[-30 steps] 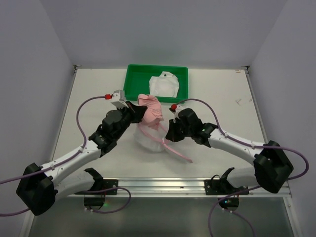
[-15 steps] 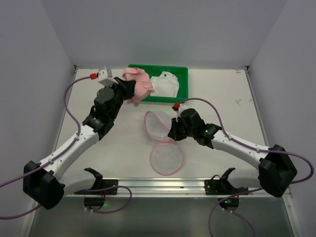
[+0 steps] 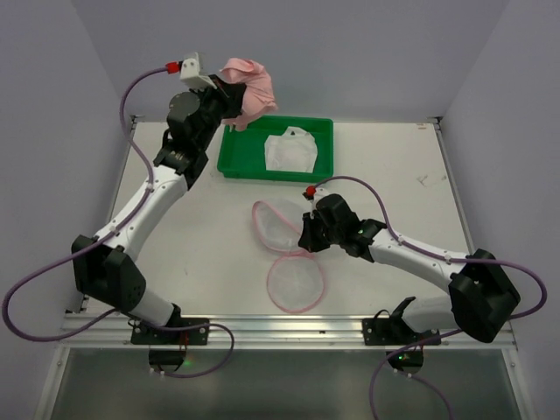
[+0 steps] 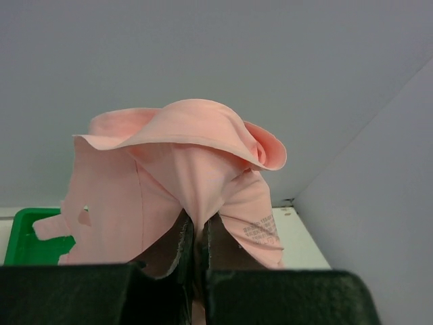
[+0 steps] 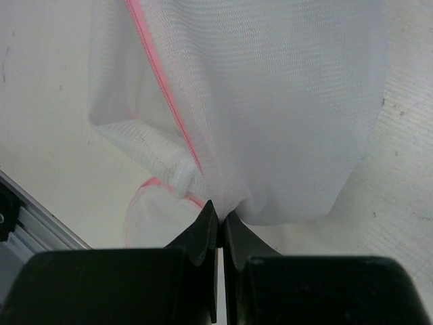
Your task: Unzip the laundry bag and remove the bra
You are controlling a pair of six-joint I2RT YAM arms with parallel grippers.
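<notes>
The white mesh laundry bag (image 3: 289, 254) with pink zipper trim lies open on the table, its two round halves spread apart. It also fills the right wrist view (image 5: 257, 101). My right gripper (image 3: 306, 238) is shut on the mesh at the hinge between the halves (image 5: 220, 215). My left gripper (image 3: 229, 94) is raised high above the table's far left, shut on the pink bra (image 3: 248, 86). In the left wrist view the bra (image 4: 183, 169) drapes over the closed jaws of that gripper (image 4: 198, 227).
A green rectangular tray (image 3: 234, 150) stands at the back middle, holding a white cloth item (image 3: 290, 150). A corner of the tray shows in the left wrist view (image 4: 24, 233). Grey walls enclose the table on three sides. A metal rail (image 3: 280, 325) runs along the near edge.
My left gripper has pulled the bra out of the bag and lifted it up and back, over the tray's left corner. The emptied bag has fallen open, one half flat and the other still bulging. The right gripper has stayed put.
</notes>
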